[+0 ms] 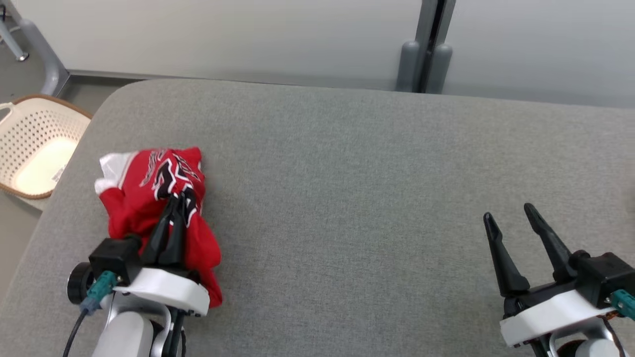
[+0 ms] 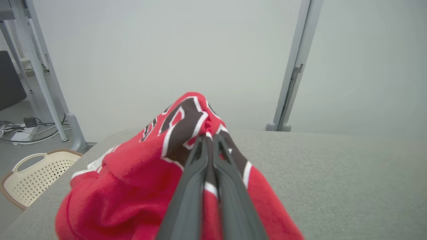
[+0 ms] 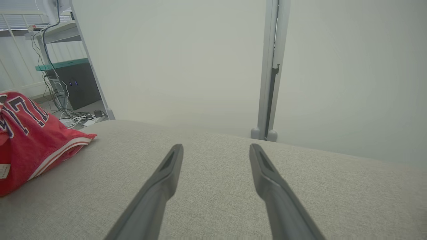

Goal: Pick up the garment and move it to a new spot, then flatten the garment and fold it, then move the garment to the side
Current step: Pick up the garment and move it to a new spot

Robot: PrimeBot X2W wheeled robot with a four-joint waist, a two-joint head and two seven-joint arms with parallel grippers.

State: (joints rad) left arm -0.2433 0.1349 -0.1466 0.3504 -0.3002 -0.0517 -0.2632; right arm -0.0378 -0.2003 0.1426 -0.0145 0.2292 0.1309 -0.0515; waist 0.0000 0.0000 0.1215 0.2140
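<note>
The garment (image 1: 149, 198) is a crumpled red piece with black-and-white lettering and white trim, bunched on the left side of the grey padded table (image 1: 347, 173). My left gripper (image 1: 177, 199) is shut on a fold at the top of the heap, and the left wrist view shows the cloth (image 2: 133, 173) pinched between the two dark fingers (image 2: 190, 186). My right gripper (image 1: 508, 213) stands open over bare table at the lower right, far from the garment (image 3: 30, 146), which lies at the left edge of its wrist view.
A cream perforated basket (image 1: 34, 144) stands on the floor off the table's left edge. A grey post (image 1: 426, 49) rises against the pale wall behind the table. Table legs and cables (image 2: 20, 130) lie beyond the far left corner.
</note>
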